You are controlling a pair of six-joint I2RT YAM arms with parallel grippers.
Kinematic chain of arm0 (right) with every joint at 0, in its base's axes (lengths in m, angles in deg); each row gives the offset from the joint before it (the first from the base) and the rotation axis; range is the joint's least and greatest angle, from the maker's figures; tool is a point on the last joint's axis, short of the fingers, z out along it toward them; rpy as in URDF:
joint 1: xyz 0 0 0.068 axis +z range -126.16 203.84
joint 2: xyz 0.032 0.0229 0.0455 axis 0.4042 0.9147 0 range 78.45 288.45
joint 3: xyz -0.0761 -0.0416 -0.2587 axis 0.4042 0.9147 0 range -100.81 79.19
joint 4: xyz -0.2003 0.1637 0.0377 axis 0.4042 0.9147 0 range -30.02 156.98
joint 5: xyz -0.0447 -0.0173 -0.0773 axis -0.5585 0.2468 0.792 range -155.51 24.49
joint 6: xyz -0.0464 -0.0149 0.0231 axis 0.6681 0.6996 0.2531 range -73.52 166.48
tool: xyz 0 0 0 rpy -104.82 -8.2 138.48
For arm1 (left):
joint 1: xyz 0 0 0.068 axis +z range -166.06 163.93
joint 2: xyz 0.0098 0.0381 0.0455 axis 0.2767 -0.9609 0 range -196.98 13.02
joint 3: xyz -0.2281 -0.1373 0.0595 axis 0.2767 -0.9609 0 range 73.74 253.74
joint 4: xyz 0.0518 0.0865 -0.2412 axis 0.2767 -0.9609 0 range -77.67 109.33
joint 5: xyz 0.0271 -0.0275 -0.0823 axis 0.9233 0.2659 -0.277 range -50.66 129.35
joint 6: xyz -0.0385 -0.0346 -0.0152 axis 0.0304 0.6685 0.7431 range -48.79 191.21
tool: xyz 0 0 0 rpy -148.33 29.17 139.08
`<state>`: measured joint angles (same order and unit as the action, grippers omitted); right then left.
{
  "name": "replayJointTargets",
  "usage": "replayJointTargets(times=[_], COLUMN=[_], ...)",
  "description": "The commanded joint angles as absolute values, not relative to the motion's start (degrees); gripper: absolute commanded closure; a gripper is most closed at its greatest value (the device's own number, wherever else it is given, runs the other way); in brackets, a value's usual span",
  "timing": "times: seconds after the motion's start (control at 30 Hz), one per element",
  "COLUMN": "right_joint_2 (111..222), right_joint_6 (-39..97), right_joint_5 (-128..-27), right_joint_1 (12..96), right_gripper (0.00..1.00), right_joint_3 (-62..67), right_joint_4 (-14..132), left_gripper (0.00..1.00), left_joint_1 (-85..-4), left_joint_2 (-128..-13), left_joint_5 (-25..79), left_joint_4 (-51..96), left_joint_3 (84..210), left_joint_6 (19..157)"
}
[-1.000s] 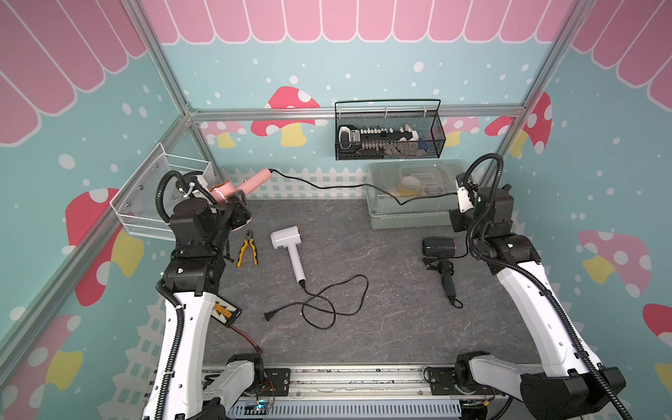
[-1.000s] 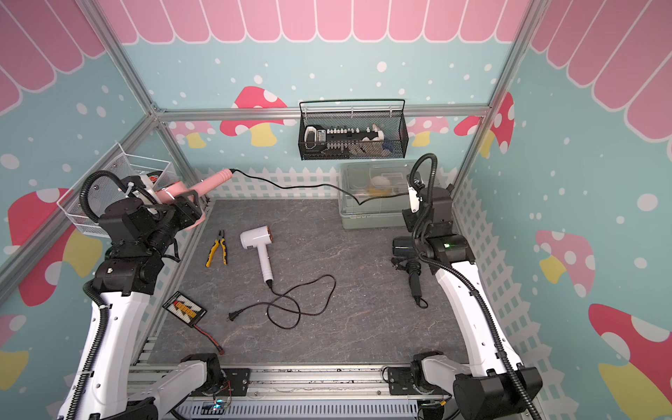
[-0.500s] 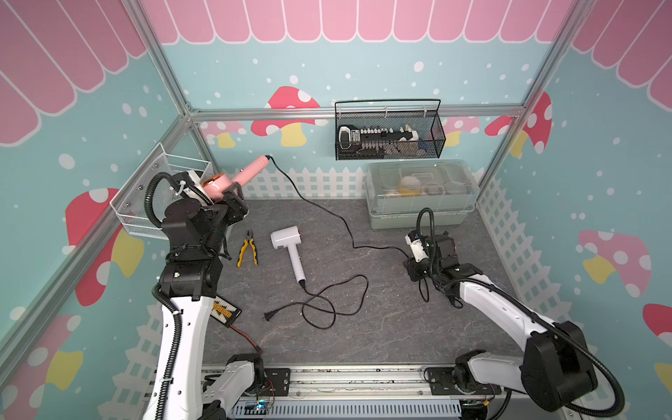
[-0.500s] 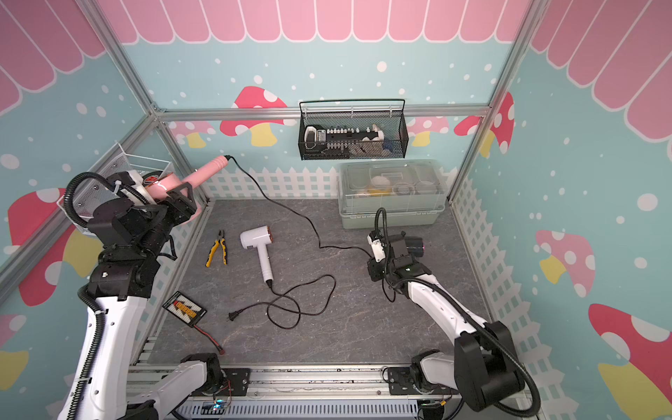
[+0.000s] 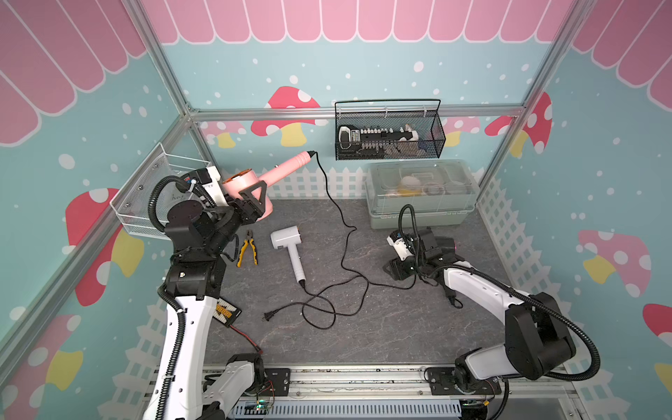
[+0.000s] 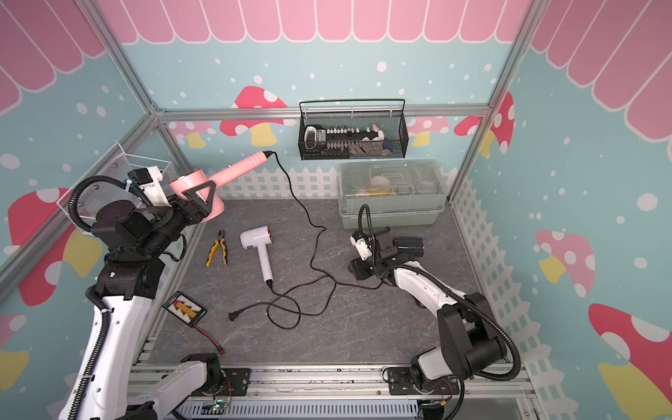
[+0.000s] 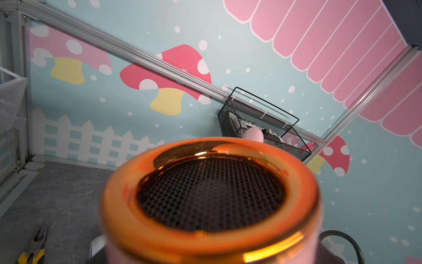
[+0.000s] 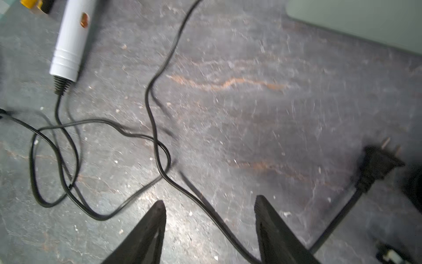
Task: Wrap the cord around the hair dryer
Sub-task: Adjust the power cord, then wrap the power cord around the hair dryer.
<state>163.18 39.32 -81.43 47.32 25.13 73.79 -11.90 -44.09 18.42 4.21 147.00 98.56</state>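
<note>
My left gripper (image 5: 251,203) is clamped on the barrel of the pink hair dryer (image 5: 283,169), holding it in the air at the far left of the cell. The handle is the long axis: it slants up and to the right, toward the far wall, away from that gripper.

The cord (image 5: 343,254) leaves the handle's tip, drops to the mat (image 5: 382,327) and snakes nearer and to the right, ending close to my right gripper (image 8: 210,201). That gripper sits low over the mat on the right with its jaws apart and nothing between them. In the right wrist view the cord lies on the mat and runs slantwise through the gap toward one finger. A plug (image 8: 376,164) lies just beside the gripper, and I take it for this cord's end.

So the right arm is much the nearer to the free end, while the handle it must circle is well apart, up and to the far left. I judge the next grasp belongs to the right jaws. Mid-mat, this cord crosses the white hair dryer (image 5: 285,238)'s own lead, and I would pick close to that crossing.
</note>
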Motion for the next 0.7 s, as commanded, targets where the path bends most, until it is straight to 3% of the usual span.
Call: replayJointTargets(times=[0.0,0.17,0.67], right_joint_2=[167.6,175.0,193.8], right_joint_6=[38.2,29.5,33.6], right_joint_5=[-84.9,-87.0,-77.2], right_joint_1=[48.4,51.3,60.6], right_gripper=[0.39,0.42,0.52], right_joint_3=[21.8,19.9,3.7], right_joint_4=[69.5,60.4,76.8], left_gripper=[1.0,1.0,1.0], left_joint_1=[-12.1,-12.2,-12.6], left_joint_2=[-41.7,-41.6,-42.1], left_joint_5=[16.0,16.3,16.2], left_joint_4=[10.9,11.8,11.7], left_joint_3=[147.4,148.6,149.1], left_joint_6=[101.4,102.6,103.2])
